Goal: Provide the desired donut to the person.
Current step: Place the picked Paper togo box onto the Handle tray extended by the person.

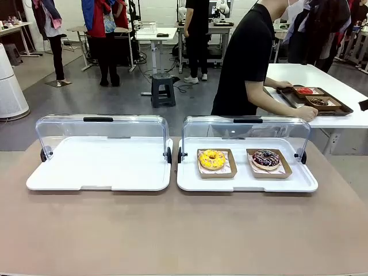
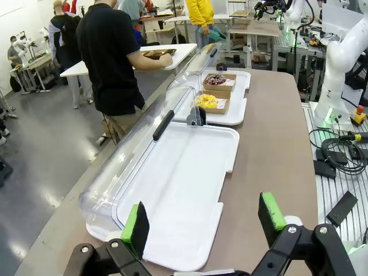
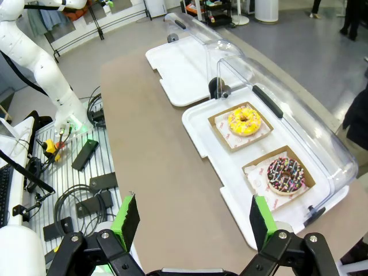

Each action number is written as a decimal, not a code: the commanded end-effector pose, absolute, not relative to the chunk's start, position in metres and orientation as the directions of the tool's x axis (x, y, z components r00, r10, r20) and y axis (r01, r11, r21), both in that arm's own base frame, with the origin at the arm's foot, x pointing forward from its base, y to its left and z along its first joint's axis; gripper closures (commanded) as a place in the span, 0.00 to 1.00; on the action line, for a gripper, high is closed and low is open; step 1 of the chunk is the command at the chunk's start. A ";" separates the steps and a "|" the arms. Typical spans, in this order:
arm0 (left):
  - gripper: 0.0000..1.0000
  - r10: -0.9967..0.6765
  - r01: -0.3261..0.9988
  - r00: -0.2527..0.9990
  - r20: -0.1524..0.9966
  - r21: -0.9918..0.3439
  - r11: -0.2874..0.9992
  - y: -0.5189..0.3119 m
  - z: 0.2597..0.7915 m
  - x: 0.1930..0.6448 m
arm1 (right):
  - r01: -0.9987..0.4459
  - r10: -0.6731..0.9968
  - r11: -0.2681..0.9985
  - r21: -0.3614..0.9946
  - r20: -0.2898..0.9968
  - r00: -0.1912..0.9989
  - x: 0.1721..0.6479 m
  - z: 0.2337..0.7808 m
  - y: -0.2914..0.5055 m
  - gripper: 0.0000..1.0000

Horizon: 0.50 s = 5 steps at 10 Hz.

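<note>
A yellow-glazed donut [image 1: 212, 159] and a chocolate sprinkled donut [image 1: 265, 158] each lie in a brown paper tray on the right white tray [image 1: 247, 183], whose clear lid is swung back. The same yellow donut [image 3: 244, 121] and chocolate donut [image 3: 286, 173] show in the right wrist view. The person [image 1: 244, 60] in a black shirt stands beyond the table, turned away, hands on a dark tray of donuts [image 1: 315, 99] on another table. My left gripper [image 2: 204, 223] hangs open off to the left of the left tray. My right gripper [image 3: 192, 218] hangs open above the bare tabletop.
The left white tray [image 1: 100, 164] holds nothing and its clear lid [image 1: 100, 127] stands open. Brown tabletop [image 1: 184, 230] stretches in front of both trays. A black stool [image 1: 163, 89] and bystanders stand farther back.
</note>
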<state>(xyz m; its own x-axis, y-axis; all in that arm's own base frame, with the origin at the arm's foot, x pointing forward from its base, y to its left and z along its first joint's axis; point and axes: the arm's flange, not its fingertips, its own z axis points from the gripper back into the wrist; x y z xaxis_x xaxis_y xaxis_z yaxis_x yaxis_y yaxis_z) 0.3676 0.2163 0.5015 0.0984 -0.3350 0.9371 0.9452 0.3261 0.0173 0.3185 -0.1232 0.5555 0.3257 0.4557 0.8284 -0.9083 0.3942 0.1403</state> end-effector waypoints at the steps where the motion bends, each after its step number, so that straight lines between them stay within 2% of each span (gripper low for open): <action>1: 0.00 -0.321 0.943 0.091 0.943 0.023 0.333 0.217 0.503 0.369 | -0.913 0.443 0.383 0.137 0.841 0.312 0.320 0.556 -0.122 0.00; 5: 0.00 -0.321 0.943 0.091 0.943 0.023 0.333 0.217 0.503 0.369 | -0.913 0.443 0.383 0.137 0.841 0.312 0.320 0.556 -0.122 0.00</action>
<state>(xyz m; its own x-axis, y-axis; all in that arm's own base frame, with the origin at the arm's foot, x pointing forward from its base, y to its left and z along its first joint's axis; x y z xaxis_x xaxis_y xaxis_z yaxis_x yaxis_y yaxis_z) 0.3676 0.2163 0.5015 0.0984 -0.3350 0.9371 0.9452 0.3261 0.0174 0.3185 -0.1232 0.5555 0.3257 0.4557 0.8284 -0.9083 0.3942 0.1403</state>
